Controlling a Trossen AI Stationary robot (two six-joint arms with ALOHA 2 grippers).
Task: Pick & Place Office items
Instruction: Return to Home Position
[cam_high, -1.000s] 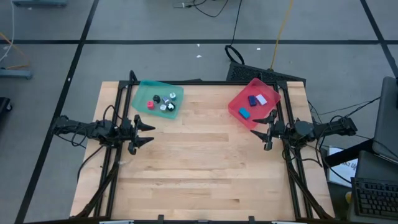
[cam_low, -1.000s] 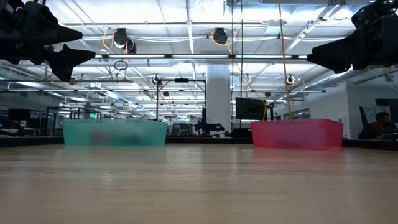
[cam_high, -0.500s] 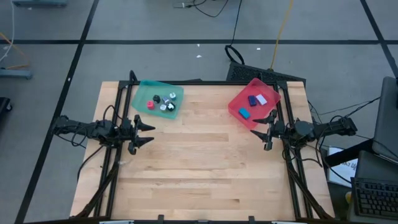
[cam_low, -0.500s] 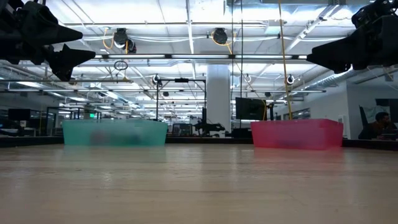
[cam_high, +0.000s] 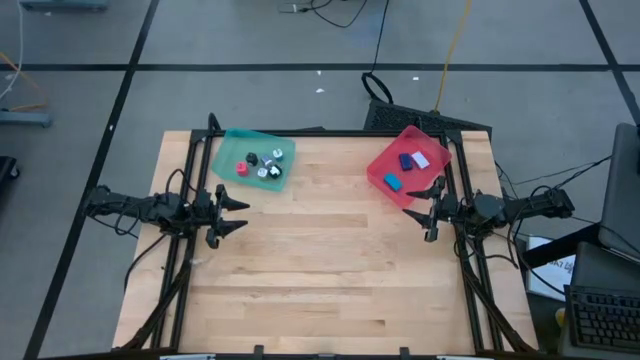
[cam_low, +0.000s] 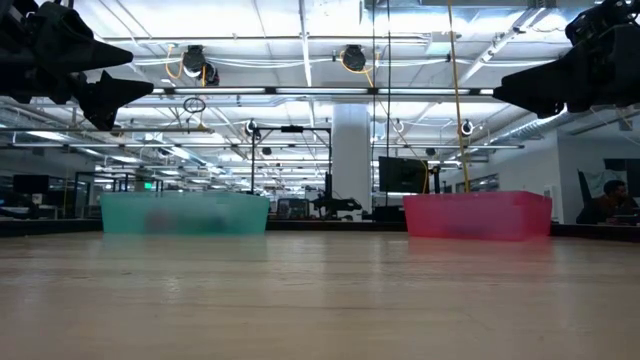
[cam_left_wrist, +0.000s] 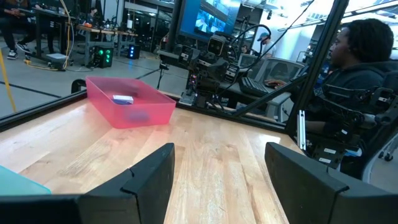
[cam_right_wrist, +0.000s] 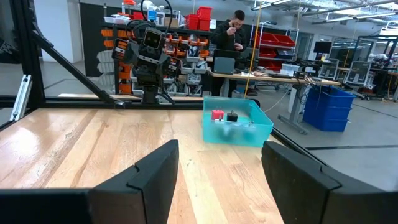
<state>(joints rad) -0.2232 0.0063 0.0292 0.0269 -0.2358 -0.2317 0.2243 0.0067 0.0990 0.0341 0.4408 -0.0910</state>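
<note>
The office items lie in two trays at the table's far side. A teal tray (cam_high: 250, 160) at the far left holds a red piece (cam_high: 241, 169), a black piece (cam_high: 252, 158) and white and dark pieces (cam_high: 270, 170). A red tray (cam_high: 407, 165) at the far right holds a bright blue piece (cam_high: 393, 182), a dark blue piece (cam_high: 406, 160) and a white piece (cam_high: 421, 159). My left gripper (cam_high: 240, 214) hovers open at the left edge, clear of everything. My right gripper (cam_high: 427, 204) hovers open at the right edge, beside the red tray's near corner.
Bare wooden tabletop (cam_high: 320, 270) stretches between the two arms and toward the near edge. A black frame (cam_high: 190, 190) runs along the table's sides. A person (cam_left_wrist: 354, 68) sits beyond the right edge. Another person (cam_right_wrist: 235, 34) stands far behind the left side.
</note>
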